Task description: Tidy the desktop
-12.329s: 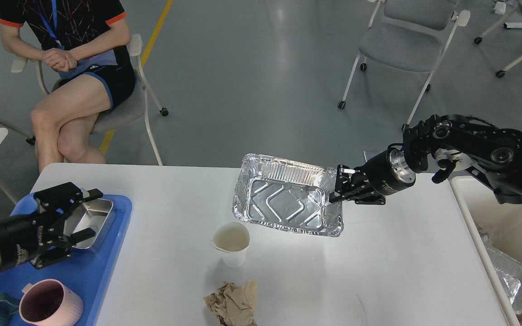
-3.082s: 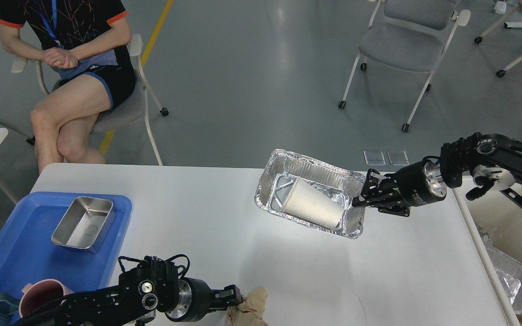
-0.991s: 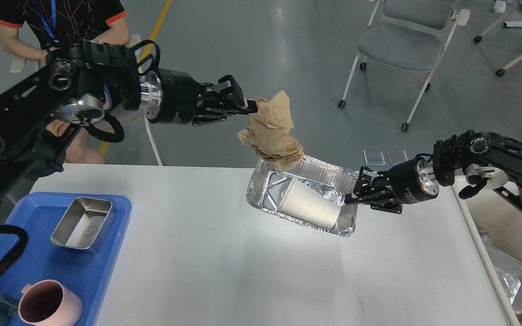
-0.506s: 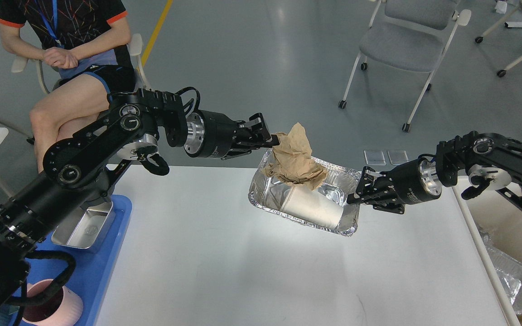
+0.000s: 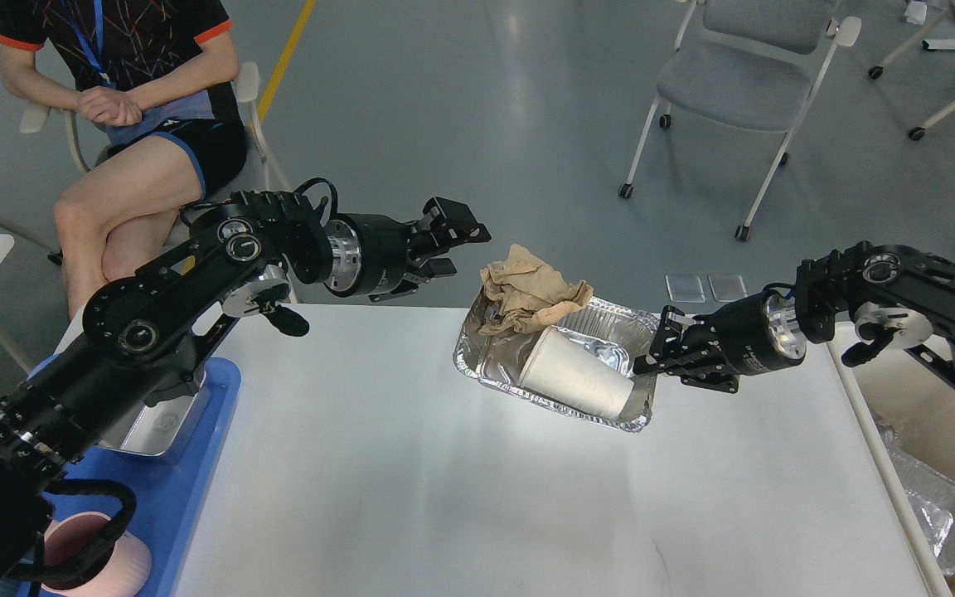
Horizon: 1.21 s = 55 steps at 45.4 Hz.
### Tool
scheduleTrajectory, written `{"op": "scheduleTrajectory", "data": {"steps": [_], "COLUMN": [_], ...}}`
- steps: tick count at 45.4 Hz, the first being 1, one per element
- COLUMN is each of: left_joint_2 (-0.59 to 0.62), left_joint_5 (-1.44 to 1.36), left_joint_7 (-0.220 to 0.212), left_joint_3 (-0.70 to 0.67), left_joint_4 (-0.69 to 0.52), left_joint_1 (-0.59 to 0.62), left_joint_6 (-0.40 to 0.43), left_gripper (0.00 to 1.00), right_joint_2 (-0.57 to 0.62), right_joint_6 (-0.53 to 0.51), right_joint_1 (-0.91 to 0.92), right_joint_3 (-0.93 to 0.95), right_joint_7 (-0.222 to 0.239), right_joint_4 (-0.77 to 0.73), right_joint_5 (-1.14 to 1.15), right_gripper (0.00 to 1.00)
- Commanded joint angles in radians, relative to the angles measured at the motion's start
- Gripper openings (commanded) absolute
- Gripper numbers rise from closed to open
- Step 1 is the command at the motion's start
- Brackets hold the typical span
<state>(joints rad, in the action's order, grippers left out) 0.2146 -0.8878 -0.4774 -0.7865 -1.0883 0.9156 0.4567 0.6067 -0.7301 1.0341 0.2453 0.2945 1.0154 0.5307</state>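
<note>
The white desktop [image 5: 411, 497] fills the lower middle. A foil tray [image 5: 477, 365] hangs a little above its far part, tilted. My right gripper [image 5: 650, 352] is shut on the tray's right rim. In the tray lie a white paper cup [image 5: 573, 383] on its side and a crumpled brown paper [image 5: 527, 286] resting on the far left rim. My left gripper [image 5: 454, 245] is open and empty, above the table's far edge, a short way left of the brown paper.
A blue tray [image 5: 171, 489] at the left holds a steel box [image 5: 154, 423] and a pink mug [image 5: 109, 564], partly hidden by my left arm. A bin with foil trays [image 5: 938, 506] stands at the right. A person [image 5: 138, 108] sits beyond the table.
My left gripper has opened and let go of the brown paper, which now rests in the foil tray. The gripper has drawn back a little to the left. The right gripper has kept its hold.
</note>
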Motion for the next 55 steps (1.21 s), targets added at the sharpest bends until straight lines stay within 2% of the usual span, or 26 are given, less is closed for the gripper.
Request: {"op": "scheduleTrajectory", "data": {"steps": [1, 6, 7, 9, 12, 17, 22, 27, 29, 34, 36, 45, 55], "left_joint_2": [-0.004, -0.008, -0.011, -0.012, -0.014, -0.018, -0.046, -0.046, -0.046, -0.046, -0.046, -0.046, -0.057], "left_joint_5": [0.052, 0.145, 0.206, 0.251, 0.335, 0.536, 0.696, 0.713, 0.713, 0.714, 0.719, 0.722, 0.719], "left_joint_7": [0.019, 0.036, 0.046, 0.063, 0.12, 0.253, 0.302, 0.315, 0.342, 0.453, 0.479, 0.485, 0.477], "left_joint_3": [-0.054, -0.132, -0.184, -0.221, -0.281, -0.382, -0.457, -0.481, -0.49, -0.514, -0.53, -0.53, -0.508], "left_joint_4": [0.016, 0.053, 0.095, 0.123, 0.159, 0.217, 0.275, 0.31, 0.318, 0.32, 0.32, 0.32, 0.32], "left_joint_1": [-0.001, -0.027, -0.062, -0.084, -0.118, -0.201, -0.263, -0.308, -0.326, -0.383, -0.397, -0.405, -0.405], "left_joint_6": [-0.061, -0.142, -0.192, -0.217, -0.233, -0.242, -0.274, -0.271, -0.268, -0.262, -0.256, -0.25, -0.251], "left_gripper": [0.93, 0.93, 0.93, 0.93, 0.93, 0.93, 0.94, 0.96, 0.96, 0.96, 0.96, 0.96, 0.96], "right_joint_2": [0.001, -0.002, -0.005, -0.005, -0.005, -0.004, 0.001, 0.004, 0.004, 0.007, 0.007, 0.06, 0.309], "right_joint_6": [0.0, 0.002, 0.002, 0.002, 0.002, 0.002, 0.002, 0.002, 0.002, 0.006, 0.008, 0.012, -0.002], "right_joint_1": [-0.002, -0.002, -0.002, -0.002, -0.002, -0.003, -0.003, -0.003, -0.005, -0.012, -0.014, -0.019, -0.029], "right_joint_3": [0.0, 0.0, 0.002, 0.006, 0.006, 0.008, 0.008, 0.009, 0.011, 0.026, 0.034, 0.08, 0.184], "right_joint_7": [0.0, 0.0, 0.0, 0.0, 0.0, 0.0, 0.0, 0.0, 0.0, 0.0, 0.0, 0.0, 0.0], "right_joint_4": [0.0, -0.003, -0.005, -0.006, -0.008, -0.009, -0.011, -0.012, -0.012, -0.011, -0.011, -0.011, -0.009], "right_joint_5": [0.0, 0.0, 0.0, 0.0, 0.0, 0.0, 0.0, 0.0, 0.0, 0.0, 0.0, 0.0, -0.003], "right_gripper": [0.0, 0.0, 0.0, 0.0, 0.0, 0.0, 0.0, 0.0, 0.0, 0.0, 0.0, 0.0, 0.0]}}
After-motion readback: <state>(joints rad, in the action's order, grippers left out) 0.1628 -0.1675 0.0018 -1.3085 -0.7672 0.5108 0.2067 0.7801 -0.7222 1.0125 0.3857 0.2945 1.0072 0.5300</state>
